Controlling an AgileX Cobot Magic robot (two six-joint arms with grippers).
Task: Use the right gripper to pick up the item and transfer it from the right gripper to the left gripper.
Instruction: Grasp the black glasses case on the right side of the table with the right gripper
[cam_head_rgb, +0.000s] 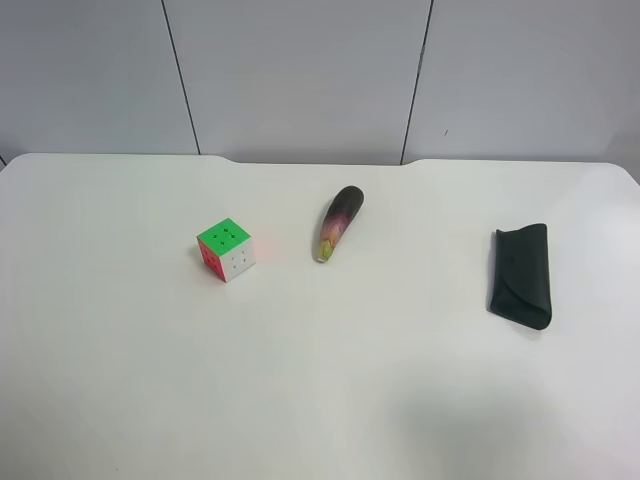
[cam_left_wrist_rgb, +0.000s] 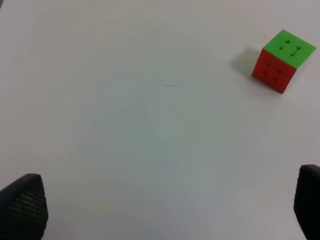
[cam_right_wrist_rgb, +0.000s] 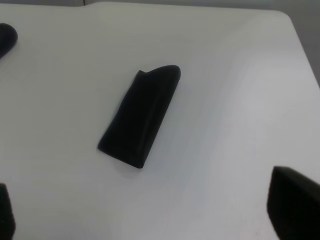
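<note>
Wide-spread and empty, my right gripper (cam_right_wrist_rgb: 150, 207) hangs near the item (cam_right_wrist_rgb: 140, 115), which lies flat on the table (cam_right_wrist_rgb: 240, 100). Being thin and soft, it may slide away or fold if I close askew.

The table (cam_head_rgb: 120, 380) is a smooth white top, nearly matt, with only a faint soft sheen. The case (cam_head_rgb: 521, 274) looks like soft black leather or leatherette with a dull, even finish; in the right wrist view its surface shows no grain, though the view is blurred. The cube (cam_head_rgb: 226, 249) is hard plastic with smooth, bright green, red and white faces. The eggplant (cam_head_rgb: 338, 222) is smooth and glossy, with a light streak along its purple skin. The left gripper (cam_left_wrist_rgb: 165, 212) has black fingers (cam_left_wrist_rgb: 22, 207) with a fine woven, carbon-like texture. The right gripper (cam_right_wrist_rgb: 150, 210) has fingers (cam_right_wrist_rgb: 292, 205) of plain dull black. The wall (cam_head_rgb: 300, 70) panels are flat matt grey
</note>
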